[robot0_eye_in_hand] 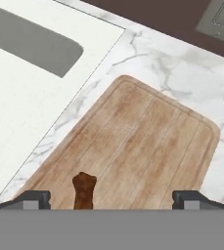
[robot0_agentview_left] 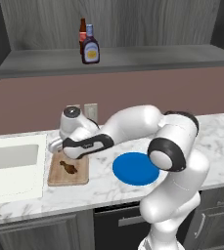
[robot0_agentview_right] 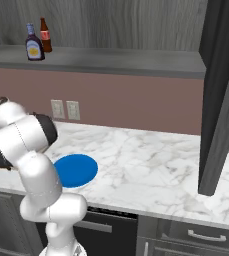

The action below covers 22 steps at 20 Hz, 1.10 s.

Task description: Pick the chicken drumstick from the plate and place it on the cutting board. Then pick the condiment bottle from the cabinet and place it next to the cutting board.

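Kitchen — marble counter [robot0_agentview_right: 151,160], sink [robot0_agentview_left: 11,163], cabinets.

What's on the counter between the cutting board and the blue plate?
Nothing: in the left base view, only bare marble counter separates the cutting board from the plate.

Base views flanking (hand view close)

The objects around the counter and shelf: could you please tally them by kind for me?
Bottles: 2, the condiment bottle and a slim brown bottle on the cabinet
Plates: 1, the plate
Cutting boards: 1, the cutting board
Drumsticks: 1, the chicken drumstick lying on the board
Sinks: 1, the sink
Total: 6
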Tool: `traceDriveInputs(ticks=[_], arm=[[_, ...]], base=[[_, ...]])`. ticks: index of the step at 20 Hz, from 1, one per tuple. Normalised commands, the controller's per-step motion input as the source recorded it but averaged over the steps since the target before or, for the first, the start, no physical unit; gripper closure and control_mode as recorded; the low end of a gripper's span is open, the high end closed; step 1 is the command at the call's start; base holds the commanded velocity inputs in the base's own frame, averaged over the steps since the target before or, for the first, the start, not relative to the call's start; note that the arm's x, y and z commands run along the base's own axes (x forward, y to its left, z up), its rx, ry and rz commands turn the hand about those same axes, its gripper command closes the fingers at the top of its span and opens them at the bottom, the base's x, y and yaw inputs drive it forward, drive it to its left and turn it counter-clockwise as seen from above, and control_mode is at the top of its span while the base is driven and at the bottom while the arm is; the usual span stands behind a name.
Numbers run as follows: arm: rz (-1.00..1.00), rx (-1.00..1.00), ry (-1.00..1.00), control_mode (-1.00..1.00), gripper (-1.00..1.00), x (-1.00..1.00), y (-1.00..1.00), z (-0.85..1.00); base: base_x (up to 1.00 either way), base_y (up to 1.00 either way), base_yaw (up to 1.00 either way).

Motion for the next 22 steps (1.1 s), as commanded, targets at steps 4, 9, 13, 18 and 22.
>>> traceDriveInputs(ticks=[4,9,13,18,22], arm=[[0.01,0.07,-0.08,-1.00,-1.00,-0.20,-0.23,0.26],[0.01,0.07,-0.08,-1.00,-1.00,-0.26,-0.26,0.21],[0.01,0.07,-0.07,-1.00,-1.00,-0.25,-0.30,0.21],[0.03,0.07,-0.07,-1.00,-1.00,-0.27,-0.31,0.27],[0.06,0.04,-0.07,-1.00,-1.00,-0.28,-0.33,0.25]], base=[[0.00,0.00,0.00],[0.00,0.00,0.00],[0.00,0.00,0.00],[0.00,0.00,0.00],[0.00,0.00,0.00]])
